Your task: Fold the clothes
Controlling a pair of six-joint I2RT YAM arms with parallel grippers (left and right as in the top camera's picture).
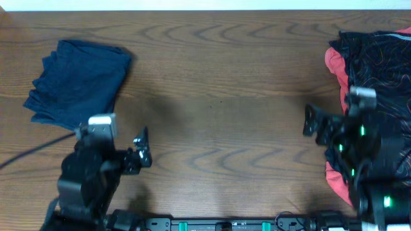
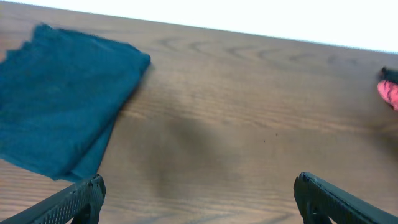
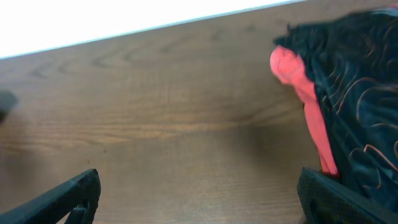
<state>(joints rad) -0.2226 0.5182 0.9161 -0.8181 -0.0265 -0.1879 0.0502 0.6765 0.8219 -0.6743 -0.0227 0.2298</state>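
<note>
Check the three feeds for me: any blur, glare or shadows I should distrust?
Overhead: even light, no glare, slightly soft on the folded navy cloth. Left wrist: blown-out white band above the table, dull shadow mid-table, fingers fairly sharp. Right wrist: same white band, patterned dark garment soft-edged.

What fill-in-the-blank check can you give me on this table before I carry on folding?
1. The folded navy-blue cloth garment lies toward the far ____ corner of the wooden table.
2. The left gripper and the right gripper are both open and hold ____.
3. The soft cloth showing beneath the black patterned fabric pile is coloured ____.
Missing words: left; nothing; red.
</note>
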